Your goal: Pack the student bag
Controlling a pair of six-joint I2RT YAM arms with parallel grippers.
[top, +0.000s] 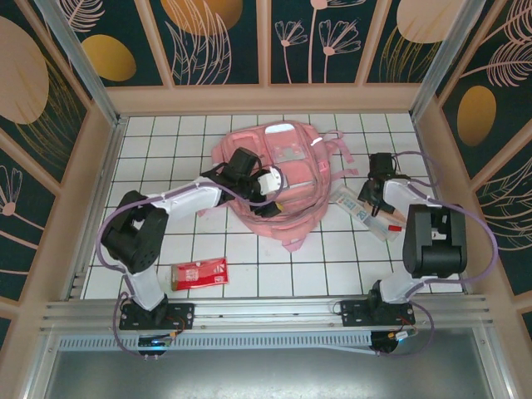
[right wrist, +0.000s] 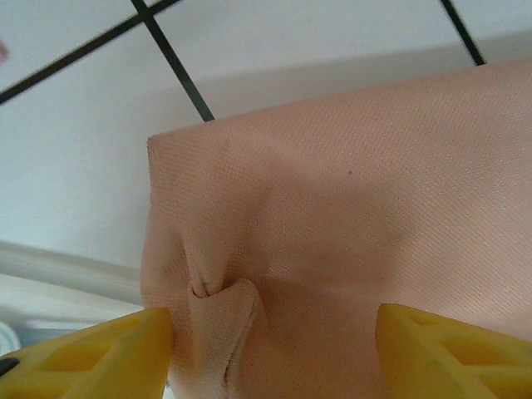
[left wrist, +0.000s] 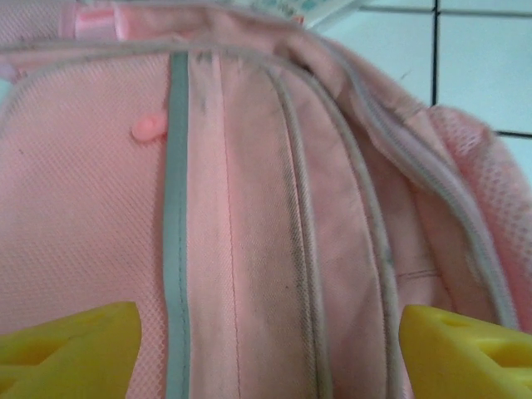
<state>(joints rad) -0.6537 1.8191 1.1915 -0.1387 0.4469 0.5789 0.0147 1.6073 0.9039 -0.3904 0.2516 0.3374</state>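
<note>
Yellow fingers of left end effector spread wide, holding nothing, over student bag, on bench toward 12 o'clock. Right end effector likewise agape, astride pouch, 3 o'clock of bag. Risk: closing pinches loose fabric, drags bag.

**A:** How is the left arm set?

**B:** Folded at the elbow near its base, with the forearm reaching right and away toward the middle. The left gripper points down at the end of it.

**A:** Jaws?

**B:** Wide apart — in the left wrist view its yellow fingertips sit at the two bottom corners, a broad gap between them.

**A:** And the right arm?

**B:** Its elbow block stands above its base, the forearm leaning left and away. The right gripper hangs low, tips down.

**A:** Parted too?

**B:** Yes — the right wrist view has its yellow fingertips spread to either side.
</note>
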